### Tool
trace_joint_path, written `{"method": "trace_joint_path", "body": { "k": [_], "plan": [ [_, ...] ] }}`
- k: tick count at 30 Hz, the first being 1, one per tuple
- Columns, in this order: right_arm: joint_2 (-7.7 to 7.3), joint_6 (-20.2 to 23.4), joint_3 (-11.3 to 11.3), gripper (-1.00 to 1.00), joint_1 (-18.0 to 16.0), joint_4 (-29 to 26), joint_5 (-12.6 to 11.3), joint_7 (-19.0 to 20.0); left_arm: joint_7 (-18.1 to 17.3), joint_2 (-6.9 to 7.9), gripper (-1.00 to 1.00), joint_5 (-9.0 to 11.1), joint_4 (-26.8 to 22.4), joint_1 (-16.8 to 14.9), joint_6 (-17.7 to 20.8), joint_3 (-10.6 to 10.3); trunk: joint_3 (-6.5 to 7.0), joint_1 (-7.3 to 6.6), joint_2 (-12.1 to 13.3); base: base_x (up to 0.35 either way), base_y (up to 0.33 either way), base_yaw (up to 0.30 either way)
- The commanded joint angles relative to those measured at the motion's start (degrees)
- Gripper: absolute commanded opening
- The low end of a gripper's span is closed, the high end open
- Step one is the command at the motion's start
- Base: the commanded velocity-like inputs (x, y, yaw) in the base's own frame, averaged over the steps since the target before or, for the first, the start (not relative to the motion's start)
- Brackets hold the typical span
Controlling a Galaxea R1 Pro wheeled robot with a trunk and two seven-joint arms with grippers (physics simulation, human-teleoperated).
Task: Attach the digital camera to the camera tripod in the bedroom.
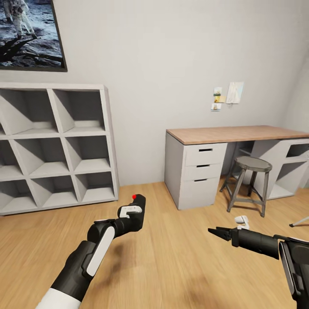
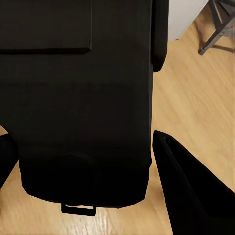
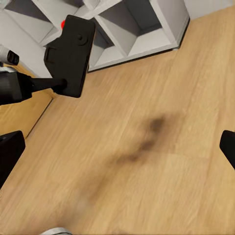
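Observation:
The digital camera [image 1: 140, 205], a chunky black body with a red dot on top, hangs above the wood floor with my left gripper [image 1: 131, 217] shut on it. In the left wrist view its dark body [image 2: 73, 98] sits between the two fingers [image 2: 188, 188]. The right wrist view looks across at the same camera [image 3: 71, 54]. My right gripper [image 1: 216, 232] hovers low at the right, open and holding nothing, fingers wide apart [image 3: 117, 147]. A thin silver-white leg of the camera tripod [image 1: 299, 222] pokes in at the right edge; the rest is out of view.
A grey cube shelf unit [image 1: 56, 146] stands against the wall at the left. A wood-topped white desk [image 1: 231, 134] with drawers stands at the right, with a grey stool [image 1: 252, 165] under it. Light wood floor [image 1: 171, 257] lies between them.

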Motion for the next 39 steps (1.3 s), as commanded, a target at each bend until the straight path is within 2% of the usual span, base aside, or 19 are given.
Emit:
{"method": "trace_joint_path", "body": {
  "k": [1,8,10,13,16,18,28,35,38,39],
  "plan": [
    [0.01,0.47,-0.06,1.0,-0.06,-0.07,0.57,0.59,0.31,0.0,-1.0,0.42,-0.06,-0.03,0.23,-0.04,0.12,-0.24,0.39,0.0,0.0,0.0],
    [-0.01,0.55,0.09,1.0,-0.06,-0.09,0.46,0.59,0.13,-0.08,-1.0,0.51,-0.2,-0.03,0.23,-0.77,1.38,-1.78,3.2,0.0,0.0,0.0],
    [-0.01,0.56,0.11,1.0,-0.06,-0.07,0.45,0.61,0.1,-0.12,-1.0,0.53,-0.22,-0.03,0.23,-2.23,1.74,-2.21,4.0,0.0,0.0,0.0],
    [-0.01,0.55,0.12,1.0,-0.06,-0.06,0.45,0.58,0.15,-0.29,-1.0,0.51,-0.32,-0.03,0.18,-5.53,2.28,-2.87,5.2,0.0,0.0,0.0],
    [-0.01,0.56,0.12,1.0,-0.06,0.0,0.45,0.61,0.39,-1.74,-1.0,0.36,-0.49,-0.03,0.15,-10.36,2.82,-3.53,6.4,0.0,0.0,0.0],
    [-0.01,0.56,0.12,1.0,-0.06,0.02,0.45,0.6,0.72,-2.18,-1.0,0.32,-0.53,-0.03,0.14,-11.43,3.18,-3.97,7.21,0.0,0.0,0.0],
    [0.14,0.53,0.34,1.0,-0.06,0.03,0.45,0.59,1.65,-2.61,-1.0,0.23,-0.42,-0.03,0.14,-12.57,4.97,-6.17,11.22,0.0,0.0,0.0],
    [0.31,0.49,3.86,1.0,-0.06,0.09,0.45,0.6,1.86,-2.55,-1.0,0.11,-0.13,-0.03,0.14,-12.42,6.23,-7.71,14.02,0.0,0.0,0.0],
    [0.33,0.47,5.63,1.0,-0.06,0.11,0.45,0.57,2.96,-2.49,-1.0,0.14,-0.05,-0.03,0.14,-12.19,6.77,-8.36,15.23,0.0,0.0,0.0],
    [0.31,0.31,7.37,1.0,-0.06,0.19,0.45,0.56,5.1,-2.44,-1.0,0.18,-0.07,-0.03,0.14,-12.02,6.95,-8.58,15.63,0.0,0.0,0.0]
  ]
}}
